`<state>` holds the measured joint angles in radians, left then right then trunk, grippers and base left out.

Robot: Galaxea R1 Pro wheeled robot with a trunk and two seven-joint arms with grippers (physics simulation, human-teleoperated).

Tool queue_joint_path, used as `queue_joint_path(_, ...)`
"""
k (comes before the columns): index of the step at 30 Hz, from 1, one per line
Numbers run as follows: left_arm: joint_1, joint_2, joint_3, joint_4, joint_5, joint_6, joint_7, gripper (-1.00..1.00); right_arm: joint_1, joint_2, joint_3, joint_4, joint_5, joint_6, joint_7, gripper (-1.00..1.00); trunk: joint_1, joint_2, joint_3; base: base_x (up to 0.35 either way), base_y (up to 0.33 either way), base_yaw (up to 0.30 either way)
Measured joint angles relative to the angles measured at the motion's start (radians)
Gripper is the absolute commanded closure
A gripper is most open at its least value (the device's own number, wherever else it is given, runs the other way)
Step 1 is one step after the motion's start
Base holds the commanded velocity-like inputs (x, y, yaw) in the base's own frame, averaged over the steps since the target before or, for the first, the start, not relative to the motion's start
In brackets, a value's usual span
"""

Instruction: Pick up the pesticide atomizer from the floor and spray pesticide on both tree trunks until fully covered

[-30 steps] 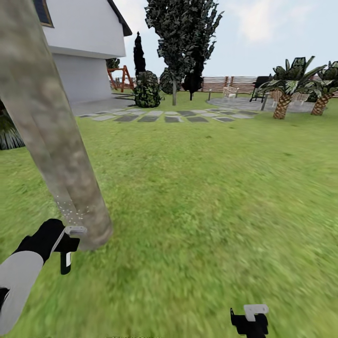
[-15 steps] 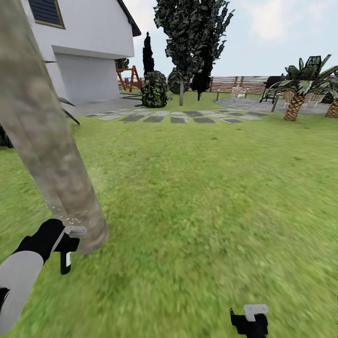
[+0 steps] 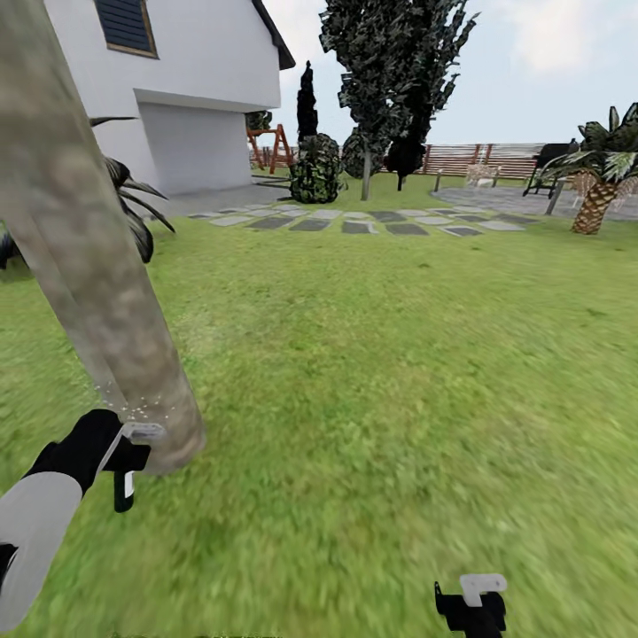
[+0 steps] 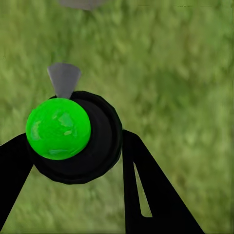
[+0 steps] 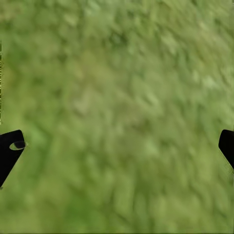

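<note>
My left tool (image 4: 73, 146) grips the atomizer (image 4: 58, 127), misting the trunk (image 3: 106, 337); right tool (image 5: 117, 146) gapes empty. Next, aim higher.

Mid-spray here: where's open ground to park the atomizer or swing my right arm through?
Open lawn runs from the tree trunk across to the right gripper and back to the stepping stones. It is tight at the trunk's base, where the left gripper holds the atomizer amid spray specks.

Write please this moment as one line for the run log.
place: garden lawn | left claw: shut on atomizer | spray: pesticide specks at tree trunk base | right claw: open, over grass
</note>
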<state>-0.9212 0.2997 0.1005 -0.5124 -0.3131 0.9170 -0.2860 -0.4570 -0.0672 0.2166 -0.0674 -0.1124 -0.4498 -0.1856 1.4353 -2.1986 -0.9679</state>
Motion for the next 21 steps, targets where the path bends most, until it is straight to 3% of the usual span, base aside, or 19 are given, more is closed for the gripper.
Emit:
queue_joint_path(3,-0.003,0.0,0.0,-0.028,0.0,0.004,-0.001,1.0,0.0,0.0,0.0,0.0,0.0,0.0,0.0,-1.0,0.0,0.0,0.0,0.002,-0.032,0.276)
queue_joint_path(7,-0.02,0.0,-0.001,-0.043,0.0,0.058,-0.002,1.0,0.0,0.0,0.0,0.0,0.0,0.0,0.0,-1.0,0.0,0.0,0.0,0.0,-0.003,0.276)
queue_joint_path(10,-0.023,-0.001,0.0,-0.099,-0.001,0.08,-0.002,1.0,0.0,0.0,0.0,0.0,0.0,0.0,0.0,-1.0,0.0,0.0,0.0,0.0,0.0,0.247)
queue_joint_path(13,-0.025,-0.001,-0.001,-0.112,-0.001,0.084,-0.003,1.0,0.0,0.0,0.0,0.0,-0.001,0.0,0.0,-1.0,0.0,0.0,0.0,0.0,0.0,0.072)
queue_joint_path(16,-0.063,0.002,-0.001,-0.114,0.0,0.089,-0.006,1.0,0.0,-0.002,-0.001,0.0,0.0,0.0,-0.001,-1.0,0.0,0.0,0.0,0.0,0.0,0.007)
queue_joint_path(21,-0.064,0.0,-0.001,-0.114,-0.002,0.091,-0.007,1.0,0.0,-0.002,-0.001,0.0,0.001,0.0,-0.002,-1.0,0.0,0.0,0.0,0.07,-0.069,0.0)
